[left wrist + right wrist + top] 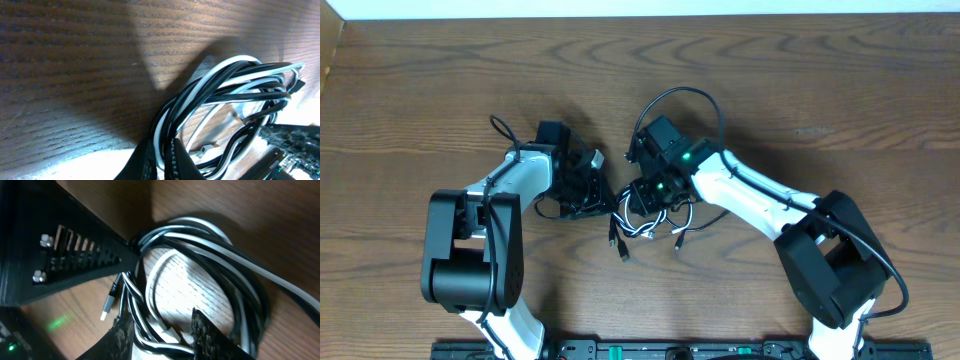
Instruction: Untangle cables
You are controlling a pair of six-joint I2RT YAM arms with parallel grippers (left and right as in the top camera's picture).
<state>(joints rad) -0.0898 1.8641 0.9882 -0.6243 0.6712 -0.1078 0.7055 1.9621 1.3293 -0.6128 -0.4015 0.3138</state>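
The black and white cables lie coiled together in a tangle between the two arms at the middle of the table. In the left wrist view, black and white strands loop up from my left gripper, which is shut on them. My right gripper stands open low over the same coil, with striped strands crossing the gap between its fingers. The left gripper's dark finger touches the bundle from the left. A plug end lies loose on the wood.
Two black plug ends trail toward the front edge. The right arm's own thick black cable arches behind its wrist. The arm base rail runs along the front. The brown wood table ends at the back.
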